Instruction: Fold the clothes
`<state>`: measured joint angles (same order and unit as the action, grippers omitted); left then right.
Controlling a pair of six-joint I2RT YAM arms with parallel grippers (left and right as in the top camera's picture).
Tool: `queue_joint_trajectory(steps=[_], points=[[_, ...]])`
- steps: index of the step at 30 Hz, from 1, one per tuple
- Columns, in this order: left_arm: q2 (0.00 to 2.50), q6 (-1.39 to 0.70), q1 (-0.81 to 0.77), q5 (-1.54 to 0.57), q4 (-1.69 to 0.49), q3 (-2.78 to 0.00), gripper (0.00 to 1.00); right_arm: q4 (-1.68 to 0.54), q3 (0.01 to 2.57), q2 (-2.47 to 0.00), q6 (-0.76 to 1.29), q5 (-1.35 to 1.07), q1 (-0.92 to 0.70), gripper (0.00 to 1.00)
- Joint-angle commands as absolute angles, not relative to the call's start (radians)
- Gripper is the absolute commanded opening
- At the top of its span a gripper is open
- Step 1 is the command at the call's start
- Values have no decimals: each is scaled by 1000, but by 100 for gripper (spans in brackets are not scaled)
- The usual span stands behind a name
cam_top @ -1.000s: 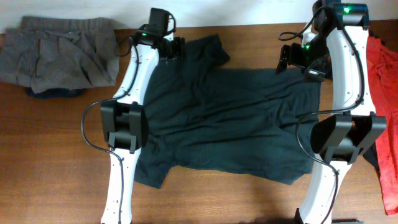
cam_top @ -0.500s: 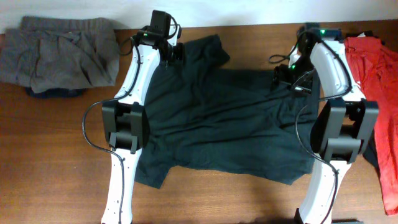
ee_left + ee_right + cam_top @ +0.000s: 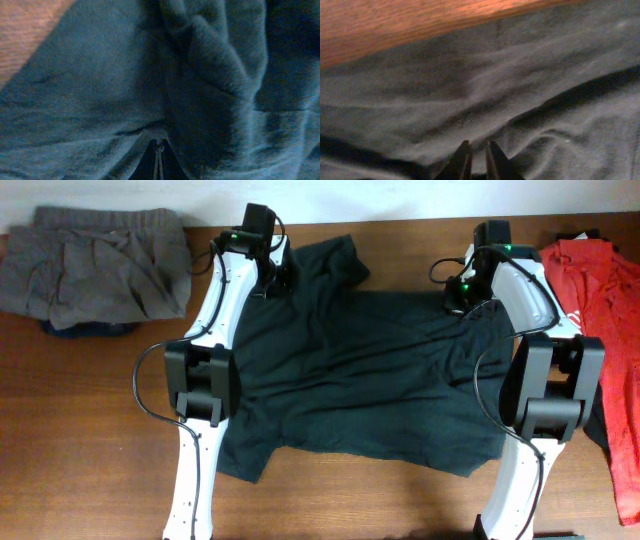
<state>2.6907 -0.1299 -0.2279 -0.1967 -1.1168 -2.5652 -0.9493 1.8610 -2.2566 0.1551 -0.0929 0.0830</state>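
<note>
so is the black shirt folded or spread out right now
Spread out, not folded. The black T-shirt lies open across the table, both sleeves sticking out, wrinkled but with no fold made.

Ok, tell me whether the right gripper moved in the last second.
Yes: the right gripper came down toward the large black T-shirt.

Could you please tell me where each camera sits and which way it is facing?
Overhead: fixed above the table, looking straight down on the black T-shirt; both arms show, left claw and right claw near its far edge.
Left wrist: on the left arm, close over bunched shirt fabric; claw tips at bottom.
Right wrist: on the right arm, close over the shirt's edge; claw tips at bottom.
Shared: both wrist views show shirt and bare wood.
</note>
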Motion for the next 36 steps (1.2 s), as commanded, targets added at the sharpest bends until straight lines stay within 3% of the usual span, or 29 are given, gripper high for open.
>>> queue_joint_trajectory(steps=[1, 3, 5, 22, 36], points=[[2746, -114, -225, -187, -1129, -2572, 1, -939, 1852, -2265, 161, -42, 74, 11], [2750, -114, -225, -187, -1127, -2572, 1, -937, 1852, -2279, 162, -43, 74, 4], [2751, -114, -224, -186, -1121, -2572, 1, -937, 1850, -2292, 161, -42, 74, 4], [2751, -114, -168, -186, -1118, -2572, 1, -915, 1850, -2380, 162, 20, 80, 4], [2812, -95, -86, -153, -1104, -2572, 1, -931, 1850, -2381, 161, 20, 194, 4]])
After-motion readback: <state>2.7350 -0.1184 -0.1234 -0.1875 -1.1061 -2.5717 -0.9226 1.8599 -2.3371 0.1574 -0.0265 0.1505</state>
